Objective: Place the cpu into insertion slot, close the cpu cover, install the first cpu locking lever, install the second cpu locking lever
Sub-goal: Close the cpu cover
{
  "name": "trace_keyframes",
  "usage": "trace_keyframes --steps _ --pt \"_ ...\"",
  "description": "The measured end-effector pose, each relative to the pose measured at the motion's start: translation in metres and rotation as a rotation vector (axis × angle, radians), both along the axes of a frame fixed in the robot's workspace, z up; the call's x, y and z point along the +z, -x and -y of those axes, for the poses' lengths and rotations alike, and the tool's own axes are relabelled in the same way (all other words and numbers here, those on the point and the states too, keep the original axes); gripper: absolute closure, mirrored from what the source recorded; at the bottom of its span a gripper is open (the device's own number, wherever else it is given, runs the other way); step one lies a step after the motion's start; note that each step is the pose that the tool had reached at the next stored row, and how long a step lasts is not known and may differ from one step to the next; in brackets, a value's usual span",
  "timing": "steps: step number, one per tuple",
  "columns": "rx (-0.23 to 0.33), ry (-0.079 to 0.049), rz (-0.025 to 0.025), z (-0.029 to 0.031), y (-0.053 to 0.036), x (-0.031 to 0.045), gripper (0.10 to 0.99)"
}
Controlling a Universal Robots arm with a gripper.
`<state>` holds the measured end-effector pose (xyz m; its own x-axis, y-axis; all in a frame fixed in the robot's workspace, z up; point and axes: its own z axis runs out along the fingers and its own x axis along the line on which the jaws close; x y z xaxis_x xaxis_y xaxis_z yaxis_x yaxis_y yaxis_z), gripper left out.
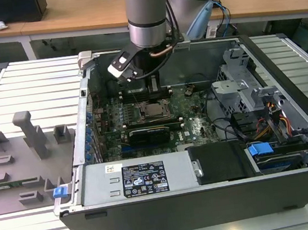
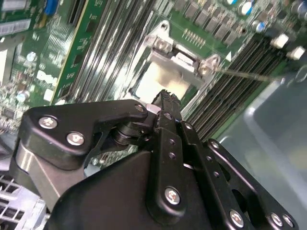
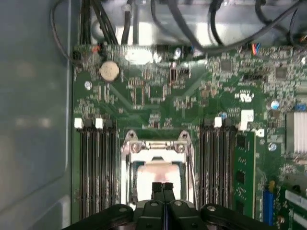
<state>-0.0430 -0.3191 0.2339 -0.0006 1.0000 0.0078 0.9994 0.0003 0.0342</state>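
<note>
An open computer case (image 1: pixel 300 186) lies on the middle of a slatted table (image 1: pixel 30 80). A grey fixture tray (image 1: pixel 7 168) with upright blocks sits on the table against the side of the case at the exterior view's left.

Inside the case, a grey power supply (image 1: pixel 145 178) runs along the wall nearest the exterior camera. A drive cage (image 1: pixel 241 89) with bundled cables fills the corner at the exterior view's right. A green motherboard (image 1: pixel 194 121) covers the floor toward the far wall.

At the board's middle sits the insertion slot (image 3: pixel 123 167), with banks of long memory slots (image 3: pixel 96 167) on two sides. The cpu cover (image 3: pixel 156 146) lies down over the slot. The cpu (image 3: pixel 156 171) sits inside, its pale top showing through the cover's cut-out. A thin metal lever (image 2: pixel 244 74) juts out from one corner of the slot.

The gripper (image 3: pixel 163 188) hangs right over the cpu, its black fingers clenched together on nothing. Whether the tips touch the chip cannot be told.
</note>
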Motion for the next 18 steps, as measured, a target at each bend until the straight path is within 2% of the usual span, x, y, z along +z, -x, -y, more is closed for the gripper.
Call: trace_keyframes --steps 2,8,15,18 --pt "0.002 0.000 0.0000 0.0000 0.0055 -0.0041 0.980" --pt "0.002 0.000 -0.0001 -0.0001 0.0128 -0.0194 0.980" --pt "0.003 0.000 -0.0006 -0.0004 0.0132 -0.0286 0.980" --pt "0.003 0.000 -0.0003 -0.0006 0.0098 -0.0291 0.980"
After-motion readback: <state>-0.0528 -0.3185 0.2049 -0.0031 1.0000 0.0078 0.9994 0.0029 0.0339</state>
